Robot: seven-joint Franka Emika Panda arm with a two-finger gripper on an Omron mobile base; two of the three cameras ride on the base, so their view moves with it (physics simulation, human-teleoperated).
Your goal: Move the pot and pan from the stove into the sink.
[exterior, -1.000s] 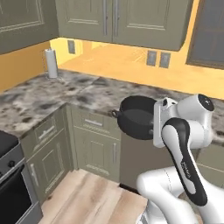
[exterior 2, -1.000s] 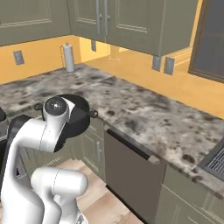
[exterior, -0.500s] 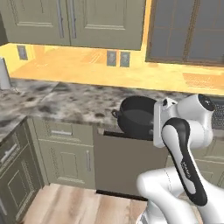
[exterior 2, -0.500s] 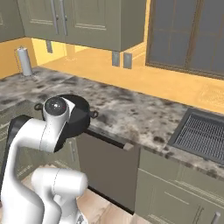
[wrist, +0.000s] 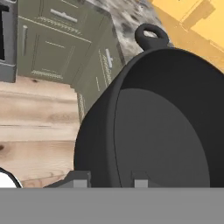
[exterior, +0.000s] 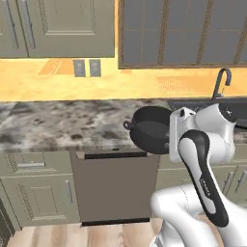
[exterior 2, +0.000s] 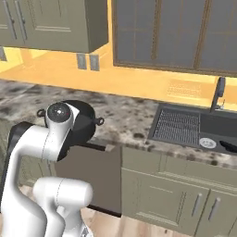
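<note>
The squat, round, dark grey-black pot hangs in the air at the end of the white arm, level with the front edge of the speckled grey stone worktop and over the dark dishwasher front below it. In the hand view the pot lies tipped with its open mouth facing the camera, a small ring handle on the far rim, and the two dark finger tips of the claw pinch the near rim, one outside the wall and one inside, so the claw is narrow and gripping the pot. From the right base view the pot is mostly behind the arm's wrist, with a loop handle poking out on each side.

The dark grey recessed sink sits in the worktop well to the right of the pot, with a ribbed draining grid, a round silver drain and a tall grey faucet. Olive-green cabinets hang above a yellow wall, which carries two grey outlets. The floor is pale wood planking.

The sink's right end is cut off by the edge of the right base view.
</note>
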